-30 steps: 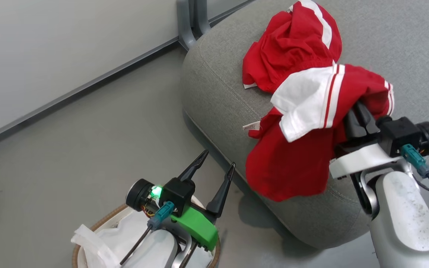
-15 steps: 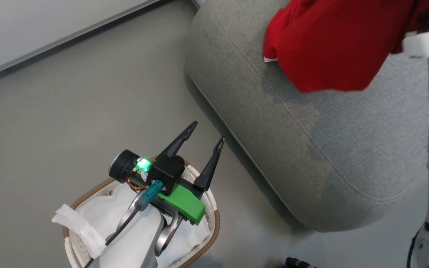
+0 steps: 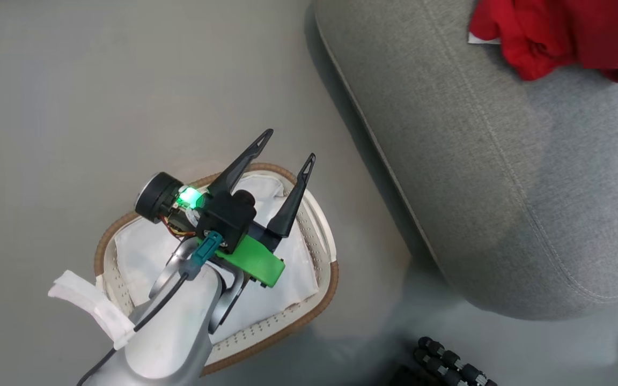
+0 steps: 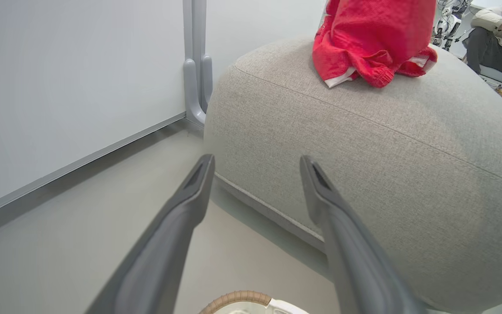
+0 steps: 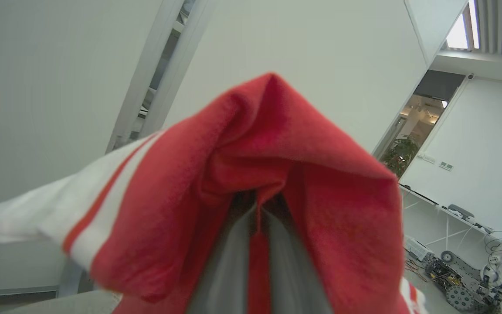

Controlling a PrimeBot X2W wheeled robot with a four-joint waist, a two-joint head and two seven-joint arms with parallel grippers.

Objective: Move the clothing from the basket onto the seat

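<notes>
One view, from the right wrist, shows the right gripper [image 5: 257, 211] with its jaws clamped on a fold of red, white-striped clothing [image 5: 303, 174]. The left wrist view shows red clothing heaped on top of the grey seat [image 4: 364, 152], back from its rounded front corner, with a white wall [image 4: 59, 65], a grey post [image 4: 196, 65] and a seated person [image 4: 497, 35] beyond. In the head view, the left gripper [image 3: 290, 145] hovers over the white-lined basket [image 3: 334, 274] on the grey floor [image 3: 46, 107], jaws wide and empty, well apart from the clothing.

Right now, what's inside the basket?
White liner, with nothing lying on the part that shows. The left pincer and its arm cover the basket's middle, so that part is unchecked.
</notes>
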